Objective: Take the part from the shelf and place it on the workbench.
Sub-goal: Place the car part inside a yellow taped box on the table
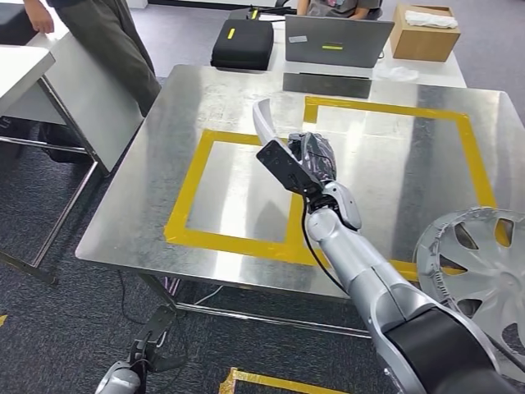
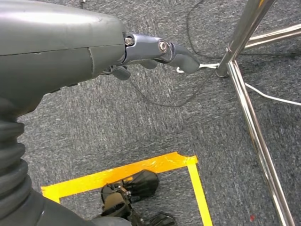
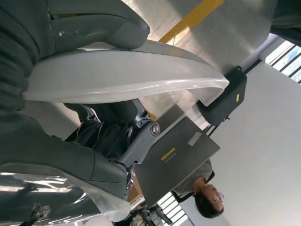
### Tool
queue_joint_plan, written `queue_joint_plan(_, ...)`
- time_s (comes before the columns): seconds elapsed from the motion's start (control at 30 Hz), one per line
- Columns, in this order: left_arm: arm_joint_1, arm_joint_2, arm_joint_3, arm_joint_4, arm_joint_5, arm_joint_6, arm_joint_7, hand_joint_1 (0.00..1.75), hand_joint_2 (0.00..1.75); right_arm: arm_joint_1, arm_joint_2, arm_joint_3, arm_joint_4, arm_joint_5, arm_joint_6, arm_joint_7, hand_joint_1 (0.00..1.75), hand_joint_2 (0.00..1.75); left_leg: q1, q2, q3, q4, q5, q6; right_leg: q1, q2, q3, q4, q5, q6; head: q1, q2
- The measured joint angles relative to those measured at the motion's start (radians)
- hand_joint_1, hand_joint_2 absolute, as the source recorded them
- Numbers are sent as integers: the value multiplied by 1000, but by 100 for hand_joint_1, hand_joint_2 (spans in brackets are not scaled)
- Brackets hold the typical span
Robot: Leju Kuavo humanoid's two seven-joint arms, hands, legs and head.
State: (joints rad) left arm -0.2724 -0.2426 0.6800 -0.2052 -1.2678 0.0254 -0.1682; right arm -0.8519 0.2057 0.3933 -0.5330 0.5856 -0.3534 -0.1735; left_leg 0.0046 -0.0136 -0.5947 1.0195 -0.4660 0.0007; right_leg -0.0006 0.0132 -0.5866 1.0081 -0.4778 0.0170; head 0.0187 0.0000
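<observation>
The right hand (image 1: 309, 160) reaches out over the steel workbench (image 1: 155, 197), its silver arm coming in from the near right. It grips a curved white part (image 1: 264, 123), which rises from the hand and points toward the far left. The hand hangs over the bench beside the right edge of a yellow tape rectangle (image 1: 185, 209); a second, larger yellow tape outline (image 1: 473, 148) lies to the right. A silver wheel cover (image 1: 477, 263) sits at the bench's near right corner. The left hand (image 1: 148, 349) hangs low over the grey carpet at the near left. Beyond the bench stand a grey laptop (image 1: 337, 41), a black case (image 1: 243, 43) and a cardboard box (image 1: 424, 33). A person (image 1: 115, 45) stands at the far left.
</observation>
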Motion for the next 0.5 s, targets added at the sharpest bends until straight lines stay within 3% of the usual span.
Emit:
queue_joint_plan(0.03,0,0,-1,0,0,-2,0,0,175,0,1,0,4,1,0,0,0,0,0,0,0,0,0,0,0,0,0,0,0,0,0,0)
queue_joint_plan(0.07,0,0,-2,0,-1,-5,-1,0,175,0,2,0,9,2,-1,1,0,0,0,0,0,0,0,0,0,0,0,0,0,0,0,0)
queue_joint_plan(0.2,0,0,-6,0,5,-8,-3,0,0,0,4,-4,25,12,-1,2,0,0,0,0,-1,0,0,0,0,0,-1,0,0,0,0,0)
queue_joint_plan(0.5,0,0,-6,0,9,1,2,0,0,0,5,-24,47,23,-4,7,0,0,0,0,-2,-1,0,0,0,0,-4,0,0,0,0,0)
